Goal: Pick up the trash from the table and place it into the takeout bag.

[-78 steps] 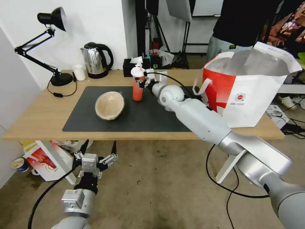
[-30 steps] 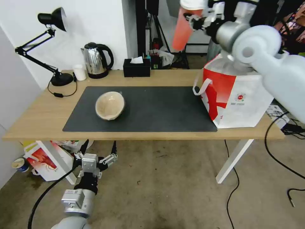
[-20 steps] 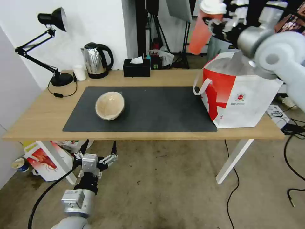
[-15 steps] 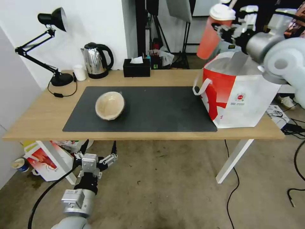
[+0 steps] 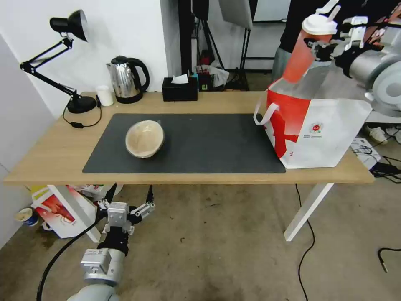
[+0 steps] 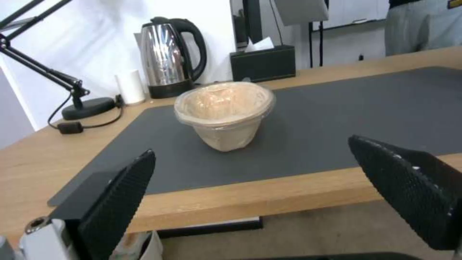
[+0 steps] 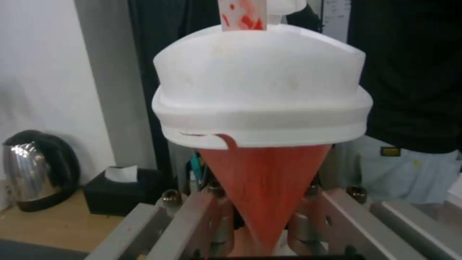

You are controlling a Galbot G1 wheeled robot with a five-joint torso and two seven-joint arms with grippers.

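My right gripper (image 5: 325,45) is shut on the red drink cup (image 5: 301,56), which has a white lid and a straw. It holds the cup tilted in the air above the open mouth of the white and red takeout bag (image 5: 330,133) at the table's right end. In the right wrist view the fingers (image 7: 212,216) clamp the cup (image 7: 262,180) below its lid. A tan paper bowl (image 5: 144,138) sits on the dark mat (image 5: 209,146) of the table (image 5: 50,154). My left gripper (image 5: 125,205) is open in front of the table's front edge, facing the bowl (image 6: 223,112).
Along the table's back edge stand a black desk lamp (image 5: 69,25), a steel kettle (image 5: 125,79), a small white cup (image 5: 104,95) and a black tissue box (image 5: 180,90). A person stands behind the bag. A red-printed white box (image 5: 58,209) lies on the floor at left.
My right gripper lifted the red cup off the mat and carried it up and to the right, now over the bag's mouth. The left arm and the bowl stayed still.
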